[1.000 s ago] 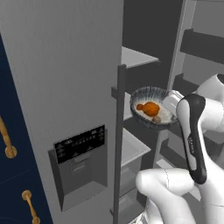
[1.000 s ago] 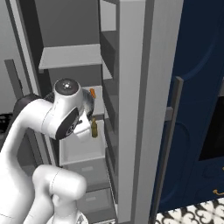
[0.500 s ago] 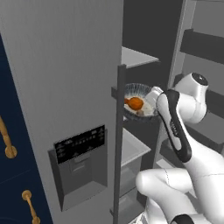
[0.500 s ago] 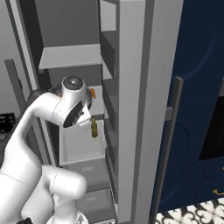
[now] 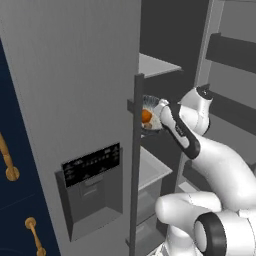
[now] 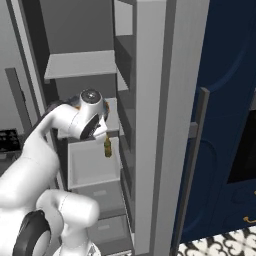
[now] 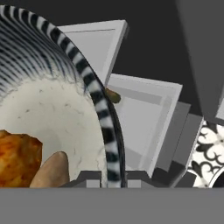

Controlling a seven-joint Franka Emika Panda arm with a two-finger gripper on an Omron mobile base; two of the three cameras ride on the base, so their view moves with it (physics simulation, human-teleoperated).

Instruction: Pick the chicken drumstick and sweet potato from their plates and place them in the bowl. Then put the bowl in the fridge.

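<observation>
The dark ribbed bowl (image 5: 154,105) hangs inside the open fridge (image 5: 75,75), just past the door's edge, above a lower shelf. My gripper (image 5: 162,113) is shut on its rim. In the hand view the striped rim (image 7: 103,113) runs between my gripper's (image 7: 111,179) tips. On the bowl's pale inside lie the orange chicken drumstick (image 7: 17,157) and the tan sweet potato (image 7: 50,170). The drumstick (image 5: 146,116) also shows from the left base. My hand (image 6: 92,120) hides the bowl in the right base view. The plates are out of view.
The fridge door's bar handle (image 5: 136,160) and dispenser panel (image 5: 92,165) stand left of the bowl. White shelves (image 6: 80,64) and drawers (image 6: 92,162) fill the fridge. A small olive-brown item (image 6: 107,147) sits below the hand. Navy cabinets (image 6: 230,100) flank the right.
The arm has reached forward and left, carrying the bowl deeper into the fridge, up to the door's edge. The grip stayed shut.
</observation>
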